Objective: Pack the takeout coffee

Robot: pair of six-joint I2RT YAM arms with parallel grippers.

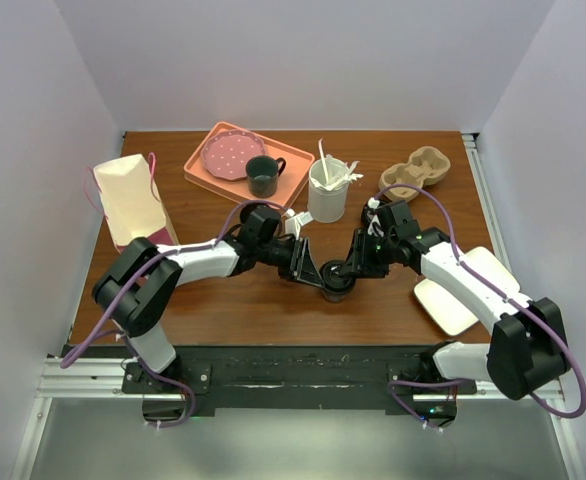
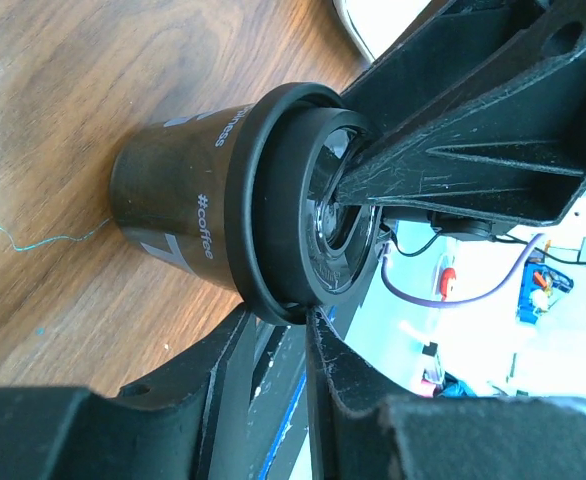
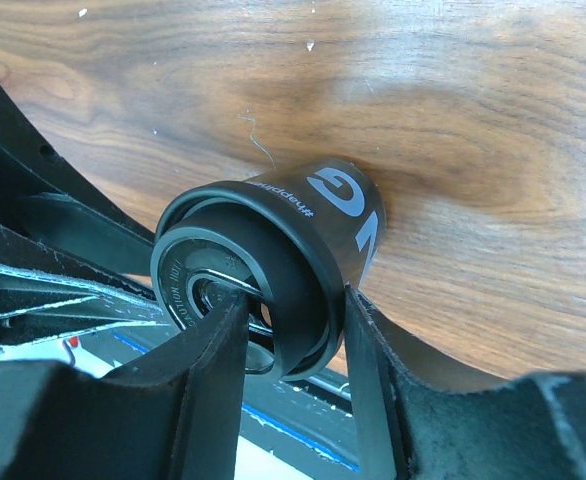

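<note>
The takeout coffee, a small black cup with white lettering and a black lid, stands upright on the wooden table near the front middle. In the left wrist view it fills the middle. My left gripper reaches in from the left, and its fingertips pinch the lid's rim. My right gripper comes from the right. One of its fingers rests on the lid's top and the other against the lid's outer wall, so it is shut on the cup.
A cream paper bag stands at the left. A pink tray at the back holds a dotted plate and a dark mug. A white holder of stirrers, a cardboard cup carrier and a white dish lie to the right.
</note>
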